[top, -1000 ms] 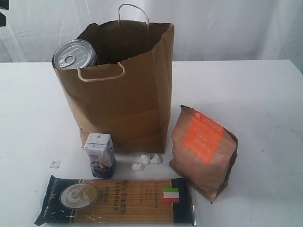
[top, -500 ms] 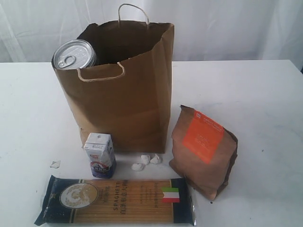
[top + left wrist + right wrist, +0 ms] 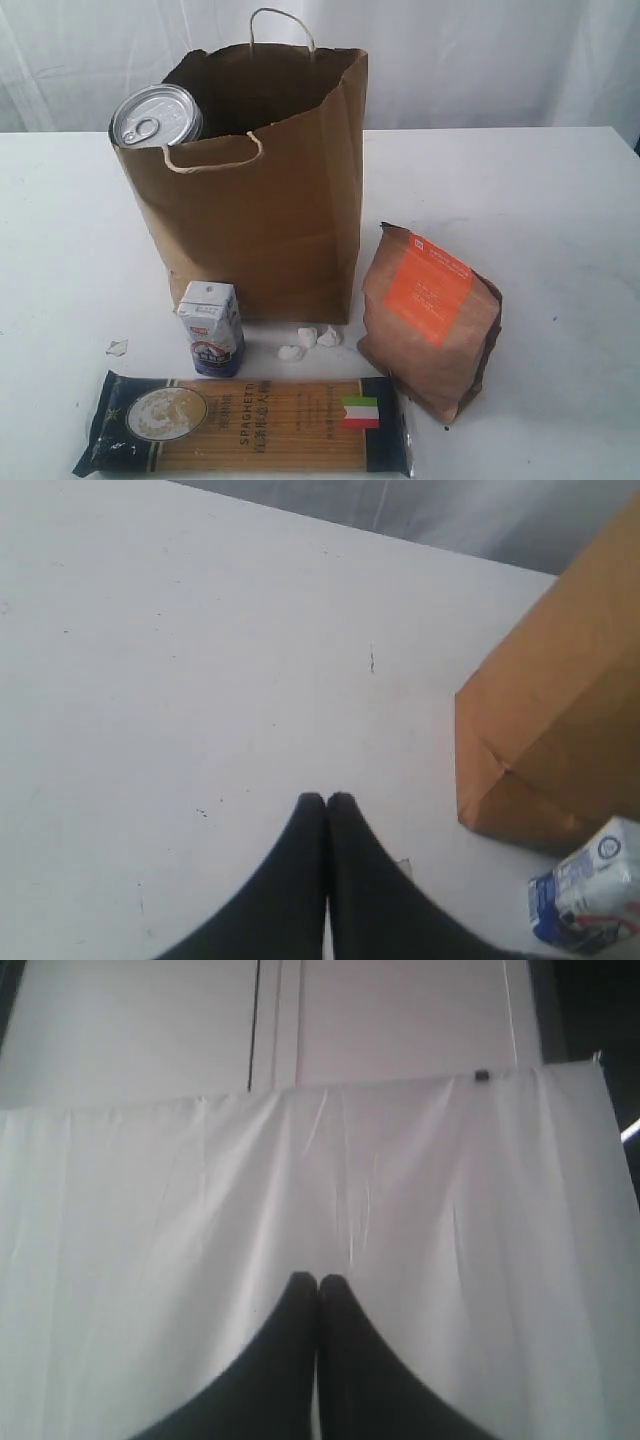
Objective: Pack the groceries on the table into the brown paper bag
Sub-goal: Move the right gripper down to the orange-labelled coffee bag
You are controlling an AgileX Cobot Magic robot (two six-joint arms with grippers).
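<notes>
The brown paper bag (image 3: 260, 220) stands open at the middle of the table (image 3: 540, 220). The dark jar's silver pull-tab lid (image 3: 157, 113) shows at the bag's left rim. In front of the bag stand the white-blue carton (image 3: 211, 328) and the orange-labelled pouch (image 3: 430, 320), and the spaghetti pack (image 3: 245, 425) lies flat at the front. The yellow bottle and gold-lidded jar are out of view. My left gripper (image 3: 326, 798) is shut and empty above bare table, beside the bag's corner (image 3: 560, 700) and the carton (image 3: 585, 900). My right gripper (image 3: 318, 1278) is shut and empty, facing a white curtain (image 3: 200, 1260). The exterior view shows neither gripper.
A few white crumpled bits (image 3: 308, 342) lie between the carton and the pouch. A small pale scrap (image 3: 117, 347) lies left of the carton. White curtain (image 3: 480, 60) hangs behind the table. A dark sliver (image 3: 636, 146) shows at the right edge.
A dark arm part at the exterior view's top-left edge has gone out of view. A dark sliver has appeared at the right edge. The groceries and bag have not moved.
</notes>
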